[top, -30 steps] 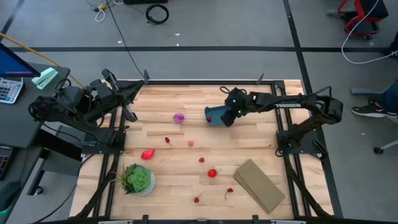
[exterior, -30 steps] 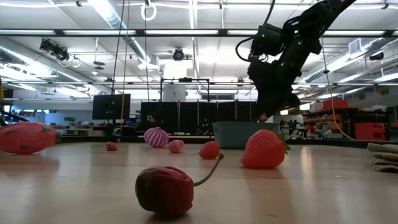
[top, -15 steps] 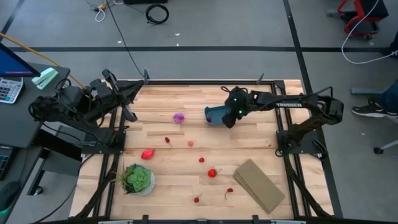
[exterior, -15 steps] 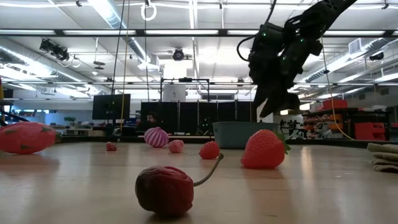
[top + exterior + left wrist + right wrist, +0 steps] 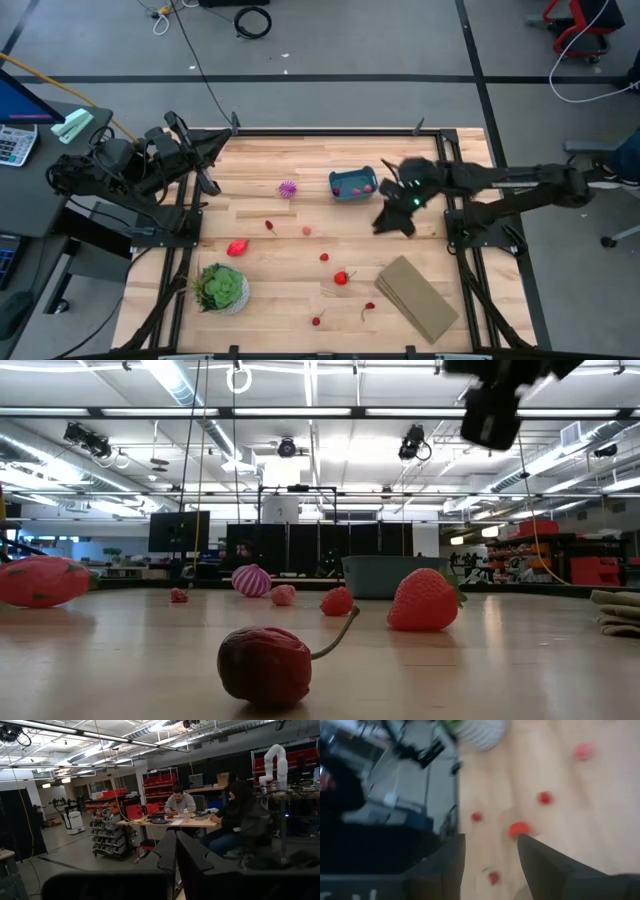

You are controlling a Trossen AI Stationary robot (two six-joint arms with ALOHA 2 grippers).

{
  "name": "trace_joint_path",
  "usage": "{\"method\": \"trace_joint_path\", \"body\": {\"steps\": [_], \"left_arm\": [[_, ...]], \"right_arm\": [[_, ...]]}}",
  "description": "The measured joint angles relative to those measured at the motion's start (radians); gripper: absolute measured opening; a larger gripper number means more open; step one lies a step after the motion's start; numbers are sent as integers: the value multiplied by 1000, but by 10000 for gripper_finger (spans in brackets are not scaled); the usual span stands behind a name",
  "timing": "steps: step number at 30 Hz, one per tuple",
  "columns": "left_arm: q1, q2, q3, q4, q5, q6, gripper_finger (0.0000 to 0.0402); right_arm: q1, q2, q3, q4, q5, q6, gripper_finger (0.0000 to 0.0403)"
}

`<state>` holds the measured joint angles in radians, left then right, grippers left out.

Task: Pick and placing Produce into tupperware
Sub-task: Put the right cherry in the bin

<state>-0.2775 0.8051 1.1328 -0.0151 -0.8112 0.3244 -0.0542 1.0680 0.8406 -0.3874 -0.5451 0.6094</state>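
Note:
The teal tupperware [image 5: 352,184] stands on the far middle of the table and has small pink and red pieces in it; in the low view the tupperware [image 5: 382,576] shows behind a strawberry [image 5: 425,600]. Loose produce lies across the middle: a spiky purple piece [image 5: 288,188], a red fruit [image 5: 237,247], a strawberry [image 5: 342,277] and several small red and pink ones. My right gripper [image 5: 390,220] hangs open and empty in the air, to the near right of the tupperware; through the right wrist view's fingers [image 5: 540,865] I see red produce below. My left gripper [image 5: 208,180] is shut and parked at the table's far left.
A green plant in a white pot [image 5: 221,288] stands near the left front corner. A flat tan block [image 5: 417,297] lies at the right front. A cherry with a stem [image 5: 265,665] lies close to the low camera. People sit at a desk beyond the table.
My right gripper has risen from over the tupperware and swung fast toward the table's right and near side, turning as it went. The tupperware has stayed where it was, and its inside now shows with pieces in it. The left arm has kept still.

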Motion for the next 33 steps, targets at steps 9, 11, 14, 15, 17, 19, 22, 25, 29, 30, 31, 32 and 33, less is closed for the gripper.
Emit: {"method": "trace_joint_path", "body": {"steps": [9,11,14,15,17,19,22,25,29,30,31,32,33], "left_arm": [[0,0,0,-19,0,0,15],[0,0,0,-35,0,-4,19],[0,1,0,-47,0,-7,23],[0,5,0,-47,0,-7,23],[0,7,0,-48,0,-7,20],[0,11,0,-52,0,-7,16],[0,16,0,-51,0,-8,11],[0,22,0,-52,0,-29,9],[0,32,0,-52,0,-55,12],[0,34,0,-52,1,-55,14],[0,36,0,-53,1,-57,17],[0,40,0,-53,0,-66,20],[0,45,0,-51,0,-81,22]], "right_arm": [[442,86,0,-11,306,-33,189],[496,148,0,-9,377,-52,190],[541,249,0,-2,463,-62,190],[550,282,0,1,478,-61,190],[561,344,0,29,484,-53,190],[573,403,0,68,477,-38,190],[592,483,0,127,429,-16,190],[619,542,0,184,372,13,190],[659,578,0,206,387,2,190],[665,583,0,206,403,0,190],[670,589,0,207,426,0,190],[674,592,0,199,452,0,190],[676,596,0,197,478,-1,190]]}}
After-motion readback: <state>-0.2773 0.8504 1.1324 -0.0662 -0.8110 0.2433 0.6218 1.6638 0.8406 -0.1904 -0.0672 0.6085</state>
